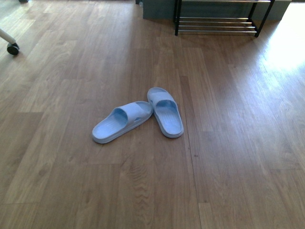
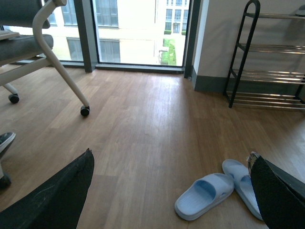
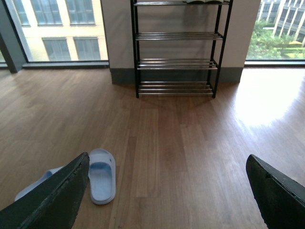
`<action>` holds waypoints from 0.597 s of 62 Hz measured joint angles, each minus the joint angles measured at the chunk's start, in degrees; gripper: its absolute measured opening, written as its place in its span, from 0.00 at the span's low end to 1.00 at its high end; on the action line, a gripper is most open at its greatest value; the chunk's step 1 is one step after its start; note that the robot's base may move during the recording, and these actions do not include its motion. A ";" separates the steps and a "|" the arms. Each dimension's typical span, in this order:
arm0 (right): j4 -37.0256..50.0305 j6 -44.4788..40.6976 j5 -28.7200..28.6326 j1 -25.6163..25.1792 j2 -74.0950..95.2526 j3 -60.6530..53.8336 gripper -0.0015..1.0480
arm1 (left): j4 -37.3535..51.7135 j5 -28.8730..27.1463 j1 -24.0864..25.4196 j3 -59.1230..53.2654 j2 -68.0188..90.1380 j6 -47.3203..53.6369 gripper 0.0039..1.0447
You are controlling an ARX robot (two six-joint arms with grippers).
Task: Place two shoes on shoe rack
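Left gripper [image 2: 170, 156]: fingers [image 2: 57, 191] spread wide apart. Right gripper [image 3: 167, 157]: same deal, both fingers splayed. Past them, approx mid wood floor [image 1: 238, 157], sit the 2 pale-blue slides, soles down. Left sandal [image 1: 121, 122] is angled w/ its toe touching the side of the right sandal [image 1: 165, 112]. Shoe rack [image 1: 215, 26] is well apart from them, at the far wall. Chair caster [image 1: 13, 48] is far left.

You have wood-plank floor [image 1: 228, 157] all around, with sun glare at the far right. Off to the left stands an office chair [image 2: 24, 47] with a grey seat, white legs and black casters [image 2: 85, 111]. Tall windows [image 2: 138, 31] show pale buildings [image 3: 62, 28] and green trees [image 3: 276, 40]. A grey skirting board [image 3: 123, 76] lines the wall [image 3: 119, 33].
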 joint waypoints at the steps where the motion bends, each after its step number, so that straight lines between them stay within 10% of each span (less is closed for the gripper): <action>1: 0.00 0.02 -0.02 0.00 0.02 0.00 0.91 | 0.00 0.00 0.00 0.00 0.00 0.00 0.91; 37: 0.00 0.00 0.15 0.00 -0.07 0.00 0.91 | 0.02 0.26 0.00 0.00 0.00 0.00 0.91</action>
